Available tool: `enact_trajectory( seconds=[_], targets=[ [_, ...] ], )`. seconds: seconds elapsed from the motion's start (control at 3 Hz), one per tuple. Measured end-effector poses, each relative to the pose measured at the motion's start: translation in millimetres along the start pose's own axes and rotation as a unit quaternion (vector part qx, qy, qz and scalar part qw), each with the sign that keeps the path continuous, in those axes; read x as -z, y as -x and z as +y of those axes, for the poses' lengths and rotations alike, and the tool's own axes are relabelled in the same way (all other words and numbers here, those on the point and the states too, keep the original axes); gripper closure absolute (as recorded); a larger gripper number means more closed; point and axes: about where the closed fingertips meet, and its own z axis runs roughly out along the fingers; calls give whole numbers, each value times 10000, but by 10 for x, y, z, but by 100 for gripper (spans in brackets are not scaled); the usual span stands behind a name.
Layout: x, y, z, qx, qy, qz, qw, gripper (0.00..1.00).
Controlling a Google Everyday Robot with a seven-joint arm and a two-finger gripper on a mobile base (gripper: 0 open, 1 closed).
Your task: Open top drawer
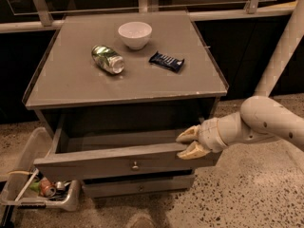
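Observation:
The top drawer [95, 161] of the grey-brown cabinet is pulled partway out, and its inside looks bare. Its flat front has a small round metal knob [135, 165] at the centre. My gripper [189, 143] is at the right end of the drawer front. One finger [188, 134] is inside, behind the front's top edge, and the other finger [194, 151] is on the outside. The fingers clasp the front panel. A smaller drawer [137, 186] below stays closed.
On the cabinet top [61, 80] stand a white bowl [135, 34], a crushed green can [108, 59] and a dark snack bar [166, 61]. A plastic bin [71, 201] with rubbish sits on the floor at the left. A white post [282, 46] rises at the right.

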Motion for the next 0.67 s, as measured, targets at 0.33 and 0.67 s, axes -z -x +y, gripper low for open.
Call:
enact_trajectory(
  seconds=[0.33,0.67],
  targets=[
    [0,0,0,0,0,0,10000,59],
    [-7,-30,-15,-64,-2,-22,10000,35]
  ],
)
